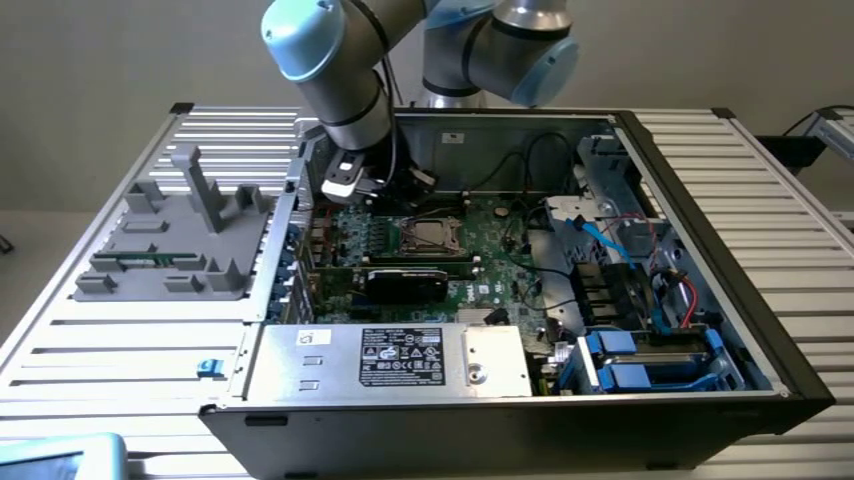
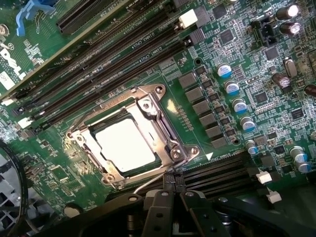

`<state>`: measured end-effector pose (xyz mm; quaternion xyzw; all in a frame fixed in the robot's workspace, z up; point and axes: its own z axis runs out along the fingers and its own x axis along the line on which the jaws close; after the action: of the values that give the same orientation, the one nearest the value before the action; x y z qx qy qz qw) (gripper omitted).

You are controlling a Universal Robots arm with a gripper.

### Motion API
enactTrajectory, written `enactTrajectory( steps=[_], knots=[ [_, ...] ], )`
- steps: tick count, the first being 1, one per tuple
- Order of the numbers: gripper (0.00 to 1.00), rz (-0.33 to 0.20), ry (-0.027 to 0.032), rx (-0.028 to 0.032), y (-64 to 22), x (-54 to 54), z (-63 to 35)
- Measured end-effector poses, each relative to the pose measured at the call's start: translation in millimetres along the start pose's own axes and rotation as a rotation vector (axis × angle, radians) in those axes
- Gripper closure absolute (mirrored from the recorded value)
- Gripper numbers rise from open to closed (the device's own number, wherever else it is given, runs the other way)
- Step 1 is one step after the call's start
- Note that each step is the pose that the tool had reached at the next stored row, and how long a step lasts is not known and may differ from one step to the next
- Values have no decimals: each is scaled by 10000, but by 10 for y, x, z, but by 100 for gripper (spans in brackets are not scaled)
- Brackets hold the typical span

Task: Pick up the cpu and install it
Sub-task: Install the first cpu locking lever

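One UR arm (image 1: 340, 70) reaches down into the open PC case (image 1: 507, 435), which lies open side up on a slatted alu table (image 1: 120, 340). A grey fixture tray (image 1: 174, 240) sits on the exterior view's left, well apart from the work, and the PSU (image 1: 387, 360) is at the case's near edge. Inside, the mobo (image 2: 237, 64) faces up, w/ black DIMM slots (image 2: 113, 59) running just beside the socket frame (image 2: 149, 98). That metal frame lies flat around the cpu (image 2: 126, 145), whose pale shiny top shows through the frame's window, so the chip looks already dropped in and level, as far as I can tell. The gripper (image 2: 173, 185) hangs just off one side of the socket, fingers (image 2: 159, 202) pressed together w/ nothing between them, not touching the chip. The thin wire lever (image 2: 148, 183) pokes out from the frame right by the fingertips; whether it's contact or a small gap, can't tell. My read: step in hand = securing the seated chip. To do it well, keep the closed fingers off the chip's lid and work only the lever/frame. Push slow and straight w/ no sideways drag across the board, since the row of blue-topped caps (image 2: 232, 89) and the DIMM slots are near. If the chip were a hair off its keys, force could bend pins, so go light w/ even pressure.
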<state>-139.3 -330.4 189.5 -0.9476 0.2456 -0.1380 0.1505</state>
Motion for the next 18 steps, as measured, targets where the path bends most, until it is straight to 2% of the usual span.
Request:
enactTrajectory(
  steps=[18],
  knots=[
    [89, 17, 15, 2, -8, 36, 49]
  ],
)
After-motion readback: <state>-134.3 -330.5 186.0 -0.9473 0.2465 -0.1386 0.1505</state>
